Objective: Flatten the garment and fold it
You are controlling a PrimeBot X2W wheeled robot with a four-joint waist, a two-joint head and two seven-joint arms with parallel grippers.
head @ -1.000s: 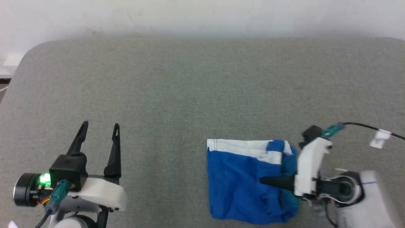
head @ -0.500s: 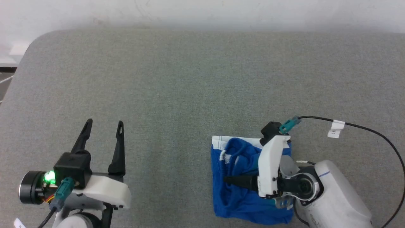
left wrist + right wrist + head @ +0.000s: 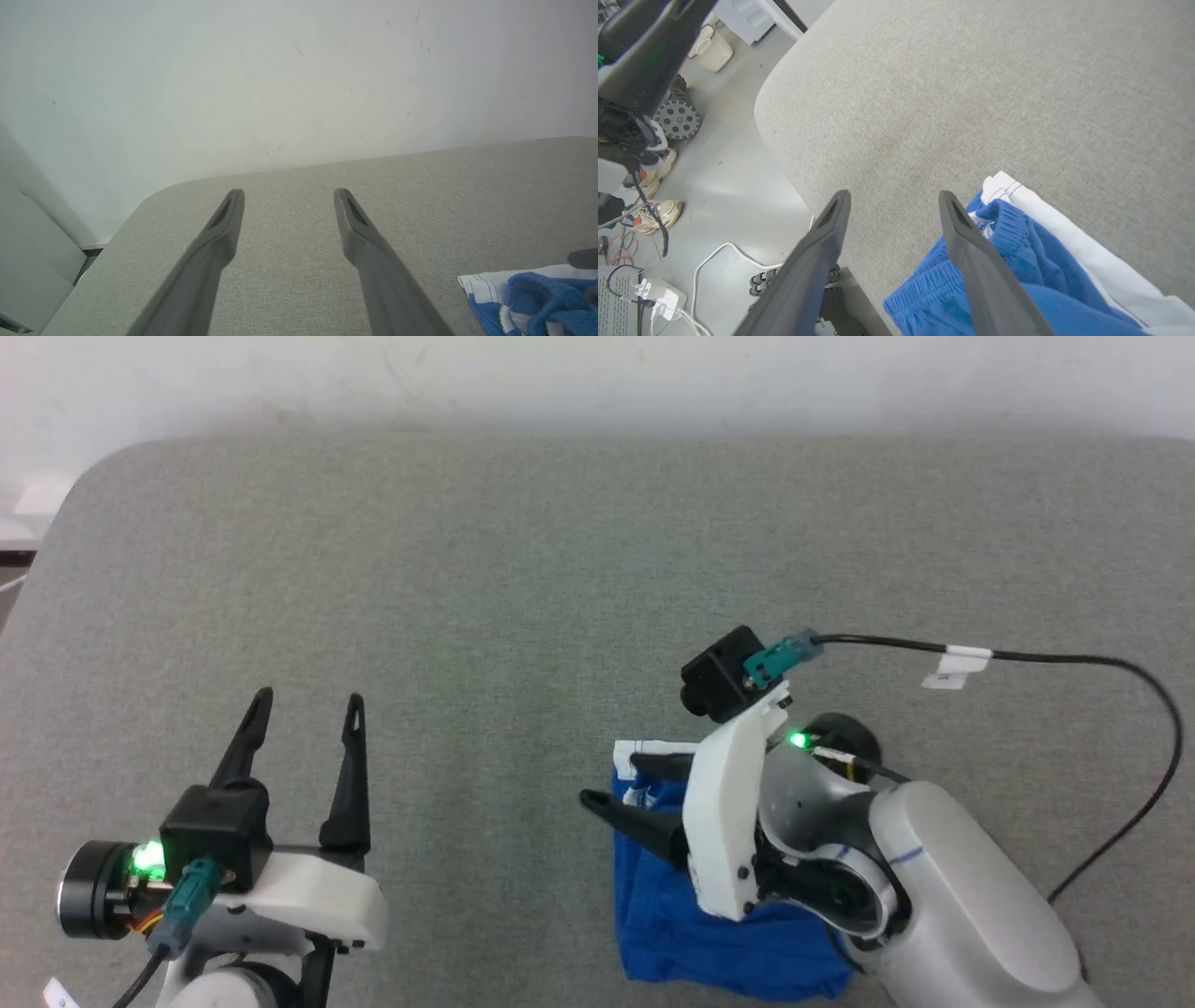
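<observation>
The garment (image 3: 667,919), bright blue with a white stripe, lies folded over in a compact bundle at the grey table's near right. Its gathered waistband (image 3: 1008,219) and white stripe (image 3: 1069,233) show in the right wrist view. My right gripper (image 3: 613,779) hovers open over the bundle's left edge, fingers pointing left, nothing between them; its arm hides the bundle's right side. The right gripper (image 3: 894,193) points past the cloth's corner. My left gripper (image 3: 309,698) stands open and empty over bare table at the near left, well apart from the garment (image 3: 523,294). The left gripper (image 3: 288,191) faces the wall.
The grey padded table (image 3: 560,569) stretches far back to a white wall (image 3: 280,70). A black cable (image 3: 1027,658) loops from my right wrist over the table. Beyond the table's rounded near edge, on the floor, are a basket (image 3: 712,49), shoes (image 3: 658,214) and white cables (image 3: 705,270).
My right gripper carried the garment's right side leftward over the rest, then opened and let go. It now reaches the bundle's left edge. The left arm stayed put.
</observation>
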